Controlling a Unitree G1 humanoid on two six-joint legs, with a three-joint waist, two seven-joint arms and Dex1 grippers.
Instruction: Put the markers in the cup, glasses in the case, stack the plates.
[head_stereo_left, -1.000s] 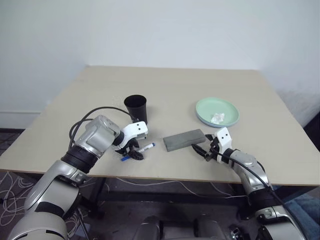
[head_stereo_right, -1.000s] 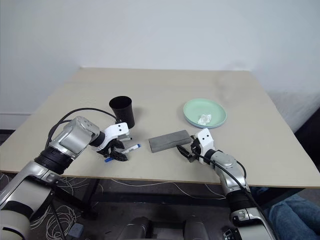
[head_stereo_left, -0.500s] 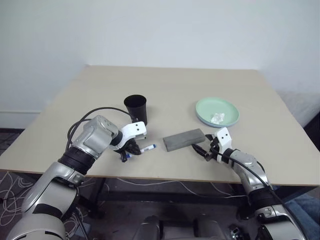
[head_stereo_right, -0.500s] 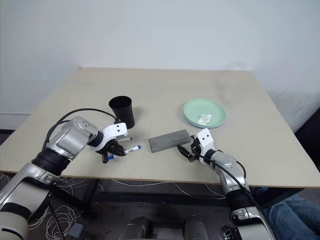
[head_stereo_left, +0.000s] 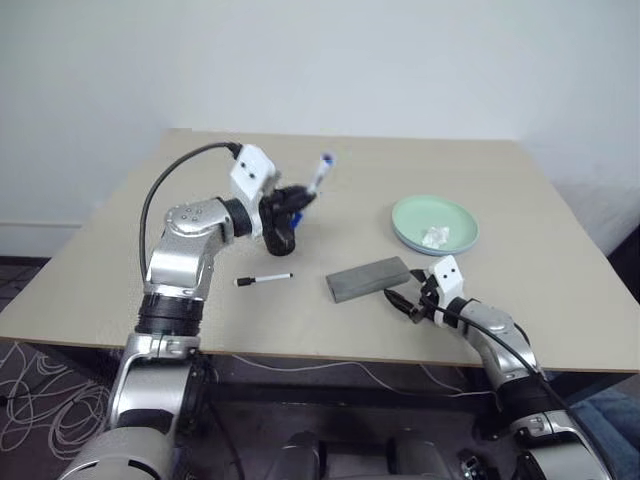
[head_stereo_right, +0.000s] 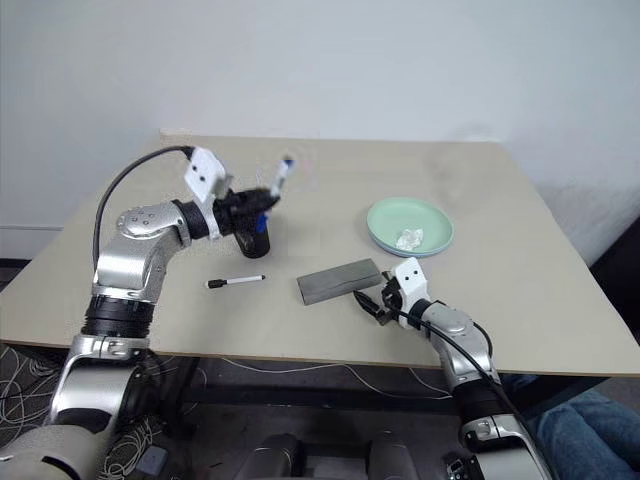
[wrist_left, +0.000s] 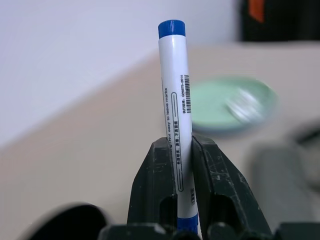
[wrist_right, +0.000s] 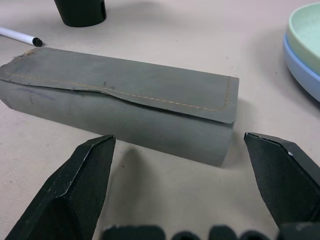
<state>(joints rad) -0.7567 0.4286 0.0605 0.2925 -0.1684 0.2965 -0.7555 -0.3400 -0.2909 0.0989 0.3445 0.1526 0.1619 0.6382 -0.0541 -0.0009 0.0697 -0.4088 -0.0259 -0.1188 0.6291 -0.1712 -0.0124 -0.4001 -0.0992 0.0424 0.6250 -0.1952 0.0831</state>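
One blue-capped marker (wrist_left: 174, 125) now rides clamped in my raised left gripper (head_stereo_left: 290, 205), above the cup (head_stereo_left: 283, 240); the black-capped marker (head_stereo_left: 263, 280) lies at its 7 o'clock, right gripper (head_stereo_left: 407, 300) open by the case (head_stereo_left: 369, 278).

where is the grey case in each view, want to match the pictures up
Left eye view: case low, right of middle, just ahead of the right gripper.
Right eye view: case low, near the middle.
Left wrist view: a blurred grey shape at the right edge may be it; cannot tell.
Right wrist view: case across the middle, lid shut, beyond the open fingers.
Shared landmark: the green plate, stacked on a blue one.
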